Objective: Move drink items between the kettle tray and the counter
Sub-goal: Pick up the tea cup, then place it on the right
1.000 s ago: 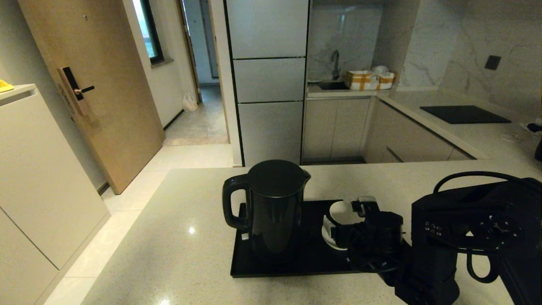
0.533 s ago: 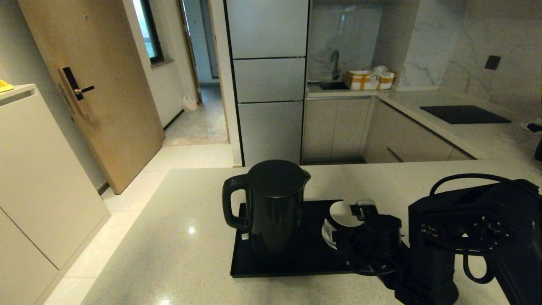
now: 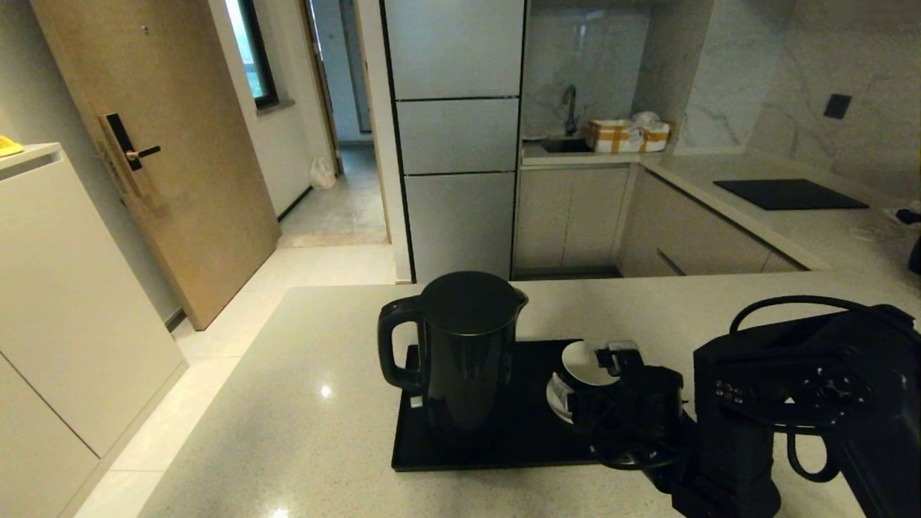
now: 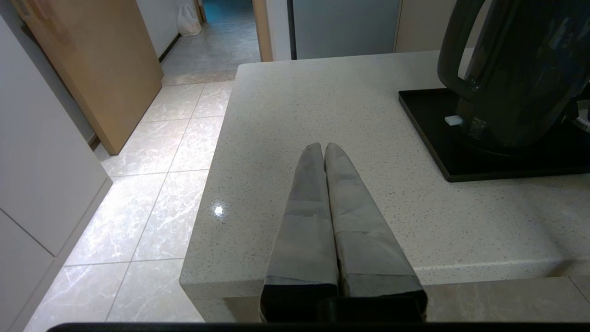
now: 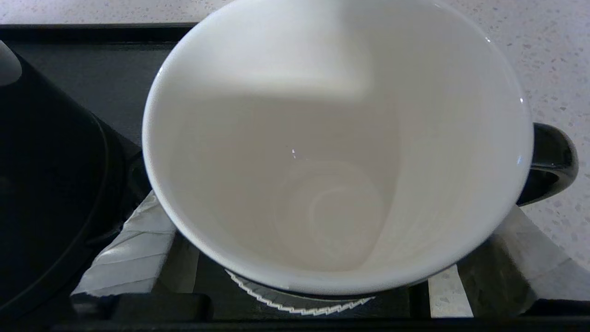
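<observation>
The tall black kettle (image 3: 460, 352) stands upright on the left half of the black tray (image 3: 496, 450), which lies on the speckled counter (image 3: 302, 403). On the tray's right end the black mug (image 3: 586, 362), white inside, sits over a white saucer (image 3: 555, 397). My right gripper (image 3: 593, 374) is shut on the mug (image 5: 332, 152), one finger against each side and the mug's handle (image 5: 551, 161) pointing off the tray. The saucer's ridged rim (image 5: 299, 306) shows just below the mug. My left gripper (image 4: 324, 146) is shut and empty above the counter's near left corner, left of the kettle (image 4: 521, 69).
The counter ends at its left edge (image 4: 207, 184), with tiled floor below. A black hob panel (image 3: 790, 193) lies on the far right worktop, and cables (image 3: 899, 216) beyond it. Boxes (image 3: 627, 135) sit by the sink at the back.
My right gripper has closed in slightly on the mug, and less of the saucer shows beside it. The kettle and left arm have not moved.
</observation>
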